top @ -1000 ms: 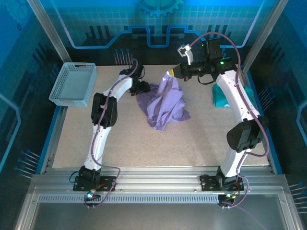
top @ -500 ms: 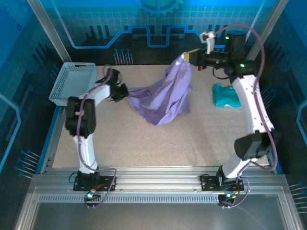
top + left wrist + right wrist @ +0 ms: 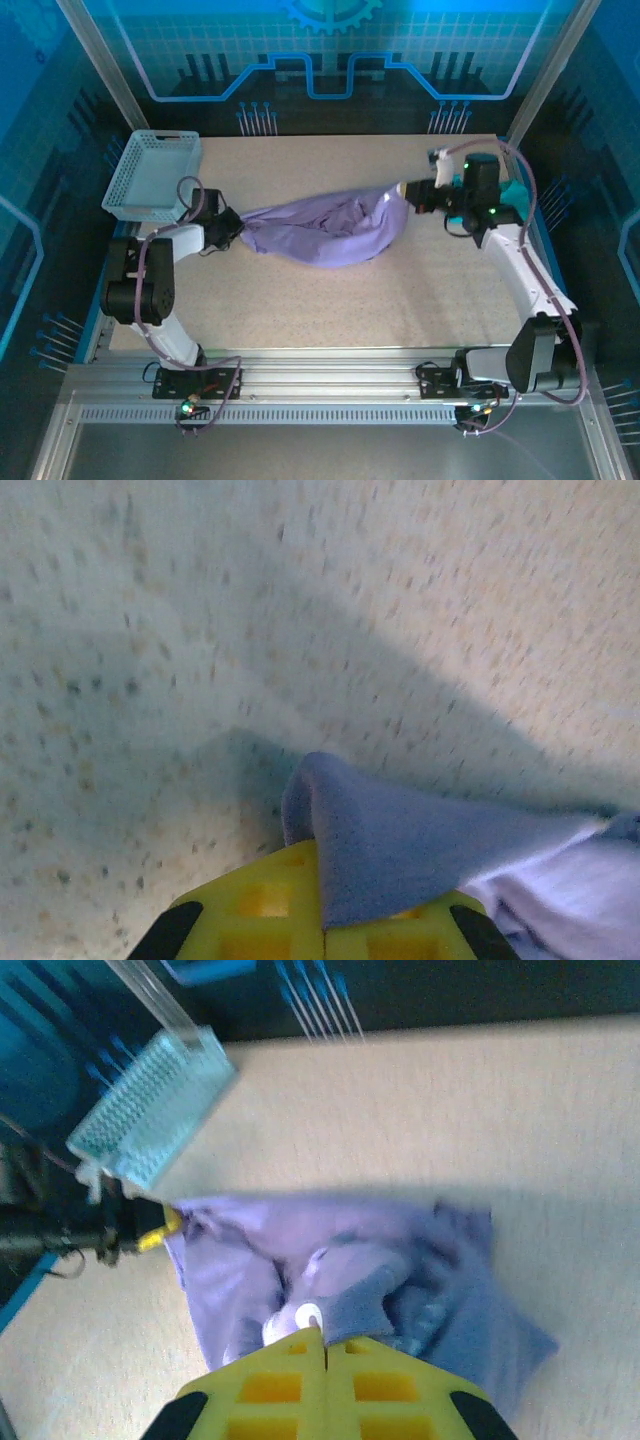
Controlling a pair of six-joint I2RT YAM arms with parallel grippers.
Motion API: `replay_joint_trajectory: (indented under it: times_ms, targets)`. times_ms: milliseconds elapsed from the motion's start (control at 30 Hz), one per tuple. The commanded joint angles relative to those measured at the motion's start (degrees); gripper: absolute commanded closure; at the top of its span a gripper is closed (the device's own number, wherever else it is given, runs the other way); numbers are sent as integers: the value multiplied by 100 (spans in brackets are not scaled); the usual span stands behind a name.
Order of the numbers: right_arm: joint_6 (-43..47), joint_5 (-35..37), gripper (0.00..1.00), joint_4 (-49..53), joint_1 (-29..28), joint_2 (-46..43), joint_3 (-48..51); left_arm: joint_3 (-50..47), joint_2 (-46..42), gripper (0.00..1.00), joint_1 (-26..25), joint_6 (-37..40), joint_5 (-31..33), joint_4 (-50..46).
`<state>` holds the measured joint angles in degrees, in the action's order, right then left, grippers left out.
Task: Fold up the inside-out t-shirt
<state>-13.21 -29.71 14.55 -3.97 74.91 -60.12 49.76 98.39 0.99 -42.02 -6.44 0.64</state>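
**Item:** inside-out t-shirt (image 3: 325,228), lavender-purple soft cloth.

**Position:** across the middle of the desk (image 3: 350,320), somewhat nearer the far edge than the near one. It is pulled out in one long band from left to right. The right end is raised higher than the left, and the slack middle sags toward the desk in loose folds.

**Left end of cloth:** drawn to a narrow point and pinched in the left end effector (image 3: 232,226). In the left wrist view the yellow fingers are closed tight, with a fold of purple fabric coming out from between them, low over the speckled desk surface.

**Right end of cloth:** gathered into a bunch and gripped by the right end effector (image 3: 405,192). In the right wrist view the yellow fingers meet with no gap, and the fabric spreads away beyond them.

**Arms:** the left arm is folded low along the left edge of the desk. The right arm reaches up along the right edge.

**Nearby, left:** pale mesh basket (image 3: 150,178) at the far left corner of the desk, apart from the cloth.

**Nearby, right:** teal garment (image 3: 516,193) by the right edge, mostly hidden behind the right arm.
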Motion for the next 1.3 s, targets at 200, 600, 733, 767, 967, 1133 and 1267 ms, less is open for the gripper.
replay_joint_trajectory:
  times_ms: [200,600,733,767,967,1133,1267]
  targets:
    - [-141,386,100,69,-238,-318,913,45,-1411,38,-1475,1283,2183,-621]
    - [-107,647,100,215,-210,-686,843,2140,20,36,-3929,2726,313,-948]
    - [-120,620,100,237,-209,-723,883,2847,670,39,-4122,2813,250,-1210]
    - [-129,624,100,235,-207,-732,896,2987,826,41,-4125,2823,255,-1254]
    - [-125,598,100,258,-181,-820,918,3611,1486,56,-4111,2977,645,-1532]
    - [-142,564,100,258,-146,-880,939,4079,1903,71,-4030,2971,501,-1620]
    - [-105,649,100,226,-91,-1122,1104,4103,1560,96,-3891,2933,222,-1495]
